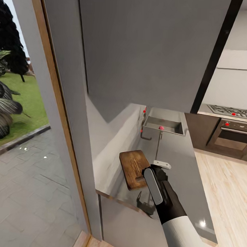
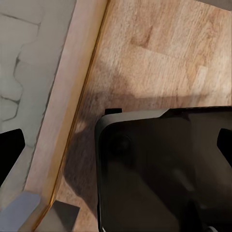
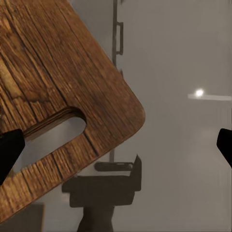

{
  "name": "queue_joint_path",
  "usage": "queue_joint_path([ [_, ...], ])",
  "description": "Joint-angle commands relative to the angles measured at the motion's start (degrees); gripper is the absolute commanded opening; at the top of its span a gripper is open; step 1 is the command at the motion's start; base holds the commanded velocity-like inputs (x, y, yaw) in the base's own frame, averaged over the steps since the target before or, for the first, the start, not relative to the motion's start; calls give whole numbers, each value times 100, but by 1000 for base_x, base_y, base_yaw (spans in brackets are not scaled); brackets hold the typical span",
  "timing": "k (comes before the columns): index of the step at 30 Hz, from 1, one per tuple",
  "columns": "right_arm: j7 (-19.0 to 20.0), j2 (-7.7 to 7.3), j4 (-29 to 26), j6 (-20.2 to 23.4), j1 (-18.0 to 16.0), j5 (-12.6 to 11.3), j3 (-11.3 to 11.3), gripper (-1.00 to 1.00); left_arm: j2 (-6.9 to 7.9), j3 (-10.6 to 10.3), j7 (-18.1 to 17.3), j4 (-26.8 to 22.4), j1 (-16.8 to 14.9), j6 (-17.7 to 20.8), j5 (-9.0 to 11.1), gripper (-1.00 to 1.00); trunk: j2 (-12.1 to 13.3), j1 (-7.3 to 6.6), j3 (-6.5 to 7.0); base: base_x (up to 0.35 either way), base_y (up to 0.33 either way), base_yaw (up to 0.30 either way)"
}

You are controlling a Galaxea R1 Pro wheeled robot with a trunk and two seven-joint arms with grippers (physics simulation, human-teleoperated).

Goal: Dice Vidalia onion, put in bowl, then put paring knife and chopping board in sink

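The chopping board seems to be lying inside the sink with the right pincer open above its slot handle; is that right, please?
Not quite: the chopping board lies on the countertop, well short of the sink, as the head view shows. The right pincer is indeed open above its slot handle.

bare countertop (image 1: pixel 192 186) right of chopping board (image 1: pixel 134 168) (wall (image 1: pixel 111 144) close left).

**Black wrist, white forearm**

The right arm (image 1: pixel 176 218) has a smooth white forearm shell, then a matte black wrist section. A pale grey rounded oblong panel (image 1: pixel 153 185) runs along the black gripper housing. The wrist views show dark fingertips (image 3: pixel 9 150).
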Motion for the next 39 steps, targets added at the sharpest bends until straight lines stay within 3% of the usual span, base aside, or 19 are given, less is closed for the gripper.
queue_joint_path([
  [1,-57,0,-4,17,-6,-50,7,100,4,-29,0,-6,1,-9,10,100,-12,4,-11,52,0,0],
  [11,-74,0,57,17,-6,-44,7,100,4,-29,0,-3,1,-9,10,100,-12,4,-11,12,0,0],
  [21,-427,0,126,-8,-6,-41,7,100,4,-29,0,-2,1,-9,10,100,-12,4,-11,0,0,0],
  [39,-478,0,145,-53,-6,-50,15,100,3,-29,-1,-2,1,-9,10,100,-12,4,-11,0,33,0],
])
